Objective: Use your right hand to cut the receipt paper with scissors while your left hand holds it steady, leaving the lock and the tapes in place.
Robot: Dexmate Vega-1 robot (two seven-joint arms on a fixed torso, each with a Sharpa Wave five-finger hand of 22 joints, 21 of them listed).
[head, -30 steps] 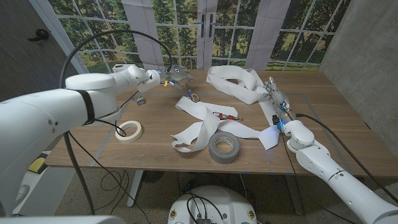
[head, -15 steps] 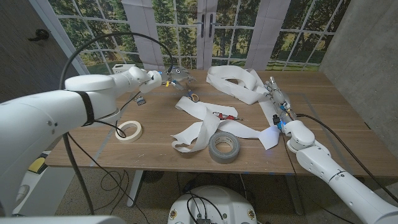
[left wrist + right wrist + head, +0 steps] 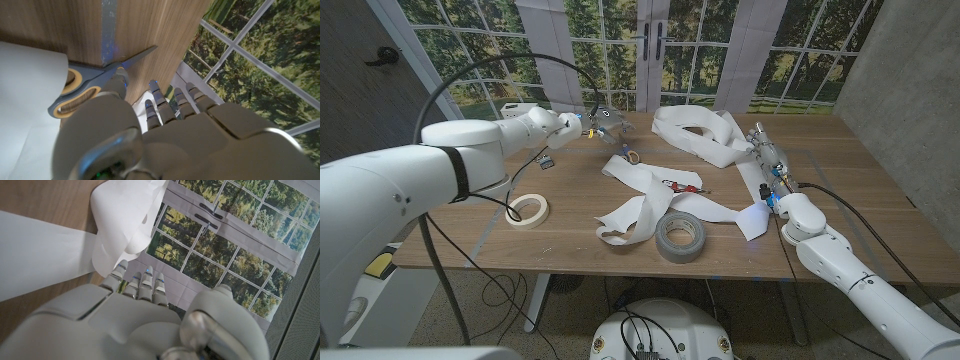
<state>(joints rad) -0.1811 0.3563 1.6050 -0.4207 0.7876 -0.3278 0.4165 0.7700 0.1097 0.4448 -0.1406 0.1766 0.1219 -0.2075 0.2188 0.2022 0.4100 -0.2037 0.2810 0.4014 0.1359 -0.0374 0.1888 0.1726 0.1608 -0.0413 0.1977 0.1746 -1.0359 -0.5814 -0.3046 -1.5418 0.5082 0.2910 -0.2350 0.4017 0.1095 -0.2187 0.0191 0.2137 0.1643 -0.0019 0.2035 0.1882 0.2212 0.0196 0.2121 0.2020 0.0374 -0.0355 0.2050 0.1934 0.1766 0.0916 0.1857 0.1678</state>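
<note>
hovering unchanged: both hands, left and right, spread, gripping nothing, scissors untouched.

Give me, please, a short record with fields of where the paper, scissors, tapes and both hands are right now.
receipt paper: long white strip looped across the table's middle and far right
scissors: grey with yellow-lined handles, lying by the paper's far left end
grey tape roll: near the front edge, beside the paper
white tape roll: left part of the table
left robot hand: raised at the far left, beyond the scissors, holding nothing
right robot hand: at the right, over the paper, holding nothing
cutting: not begun
</note>
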